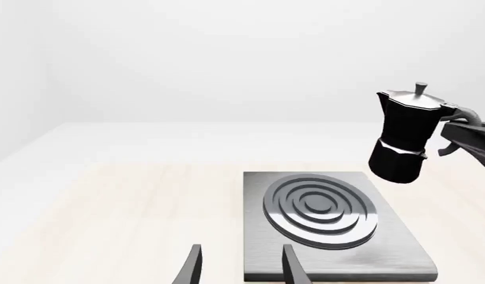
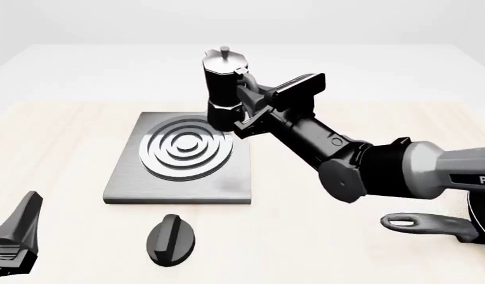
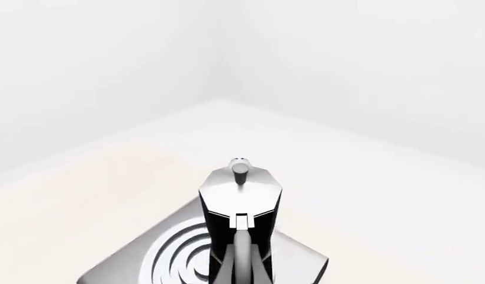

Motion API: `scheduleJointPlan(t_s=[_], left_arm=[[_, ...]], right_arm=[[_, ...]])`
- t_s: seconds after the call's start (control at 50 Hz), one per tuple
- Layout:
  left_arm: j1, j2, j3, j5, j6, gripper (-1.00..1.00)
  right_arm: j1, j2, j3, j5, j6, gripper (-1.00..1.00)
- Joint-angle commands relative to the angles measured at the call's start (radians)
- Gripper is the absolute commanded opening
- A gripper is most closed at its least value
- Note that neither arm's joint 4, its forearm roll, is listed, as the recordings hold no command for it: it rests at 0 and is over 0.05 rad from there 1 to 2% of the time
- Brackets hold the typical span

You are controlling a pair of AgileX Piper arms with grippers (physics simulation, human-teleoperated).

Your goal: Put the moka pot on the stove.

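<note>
Moka pot (image 2: 224, 89) is hanging in the air, clamped by its curved side handle in the right hand (image 2: 244, 112), and it is tilting a little, its base leaning away from that hand. In the left wrist view the moka pot (image 1: 404, 135) is showing clear of the table (image 1: 116, 207), with no part of it touching anything below. The stove (image 2: 128, 177) is lying flat just beneath and beside the right hand, its silver burner rings (image 2: 186, 148) facing up; the pot's base is floating above the stove's edge nearest that hand rather than over the ring centre (the right wrist view is looking down over the silver lid (image 3: 240, 188) onto the rings). The left hand (image 1: 240, 266) is standing open and empty, fingers spread, close to the stove's near edge and well apart from the pot. A black oval knob (image 2: 171, 238) is resting on the table between the two hands, and a long-handled pan (image 2: 431, 225) is sitting under the right arm.
</note>
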Motion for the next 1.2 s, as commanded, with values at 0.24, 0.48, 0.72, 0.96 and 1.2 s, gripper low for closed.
scheduleJointPlan(t_s=[0.24, 0.48, 0.72, 0.96, 1.2], left_arm=[[0.000, 0.000, 0.000, 0.000, 0.000, 1.00], [0.000, 0.000, 0.000, 0.000, 0.000, 1.00], [0.000, 0.000, 0.000, 0.000, 0.000, 1.00], [0.000, 0.000, 0.000, 0.000, 0.000, 1.00], [0.000, 0.000, 0.000, 0.000, 0.000, 1.00]], right_arm=[[0.017, 0.125, -0.126, -0.044, 0.006, -1.00], [0.021, 0.199, -0.196, -0.050, 0.009, -1.00], [0.040, 0.287, -0.287, -0.054, 0.006, -1.00], [0.044, 0.355, -0.354, -0.061, 0.011, -1.00], [0.039, 0.425, -0.425, -0.052, 0.016, -1.00]])
